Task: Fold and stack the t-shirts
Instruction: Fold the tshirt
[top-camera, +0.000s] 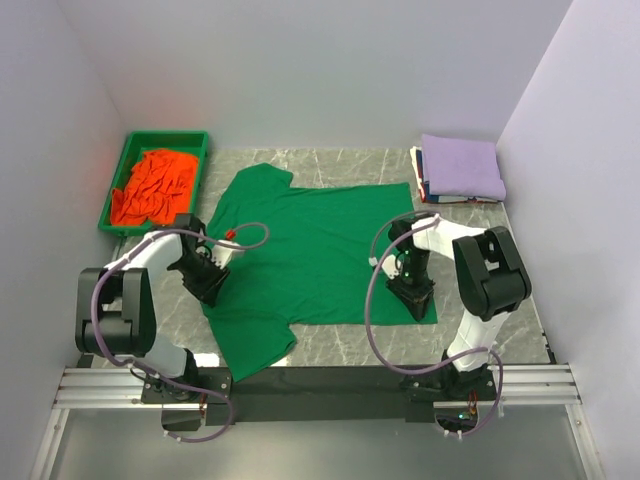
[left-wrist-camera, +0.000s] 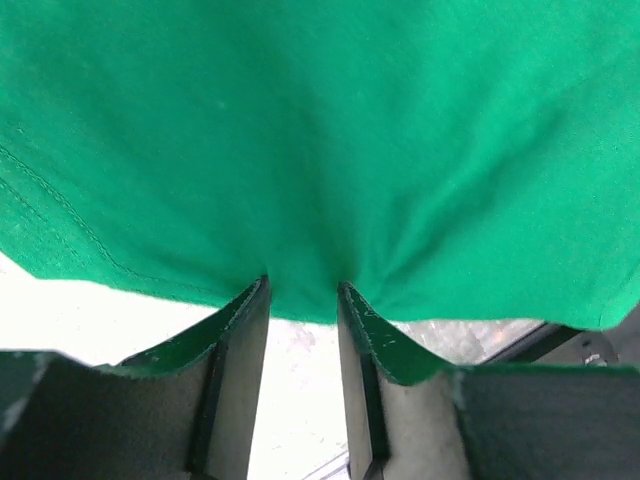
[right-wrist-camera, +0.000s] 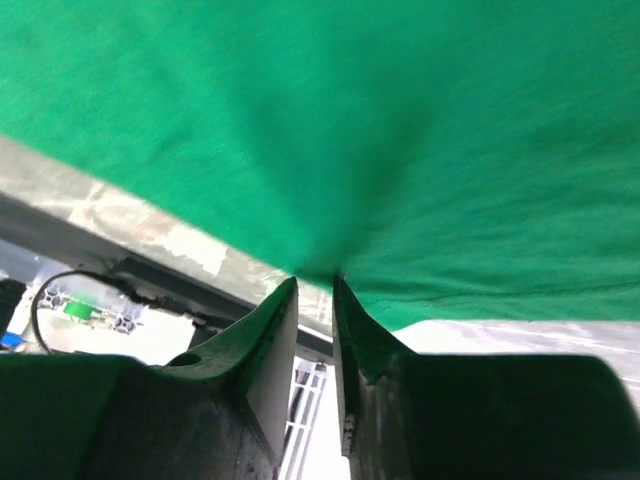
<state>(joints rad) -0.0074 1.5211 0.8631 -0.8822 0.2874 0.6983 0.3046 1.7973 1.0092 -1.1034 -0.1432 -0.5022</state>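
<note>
- Green t-shirt (top-camera: 320, 250) is lying spread flat across the table (top-camera: 350, 345) between the two arms, one sleeve pointing to the far side, the other to the near edge. No fold in it yet, as far as I can see.
- Left gripper (left-wrist-camera: 303, 292) has just let go of the shirt's near-left edge. Its jaws are opening, with no cloth held in the tips.
- Right gripper (right-wrist-camera: 314, 280) has just done the same at the near-right corner by the hem. Its jaws are nearly together and opening, with no cloth held between them.
- In both wrist views the cloth is lying ahead of the fingers with table showing past its edge, and the released edge is looking flat.
- Done so far: a folded stack (top-camera: 421, 182) is sitting at the far right corner, with the lavender t-shirt (top-camera: 460, 165) on top and white and dark edges showing under it.
- Left: the orange t-shirt (top-camera: 152, 185) is lying crumpled in the green tray (top-camera: 166, 137) at far left, not folded.
- Judging progress as past halfway. This shirt needs folding and stacking, then the orange one.
</note>
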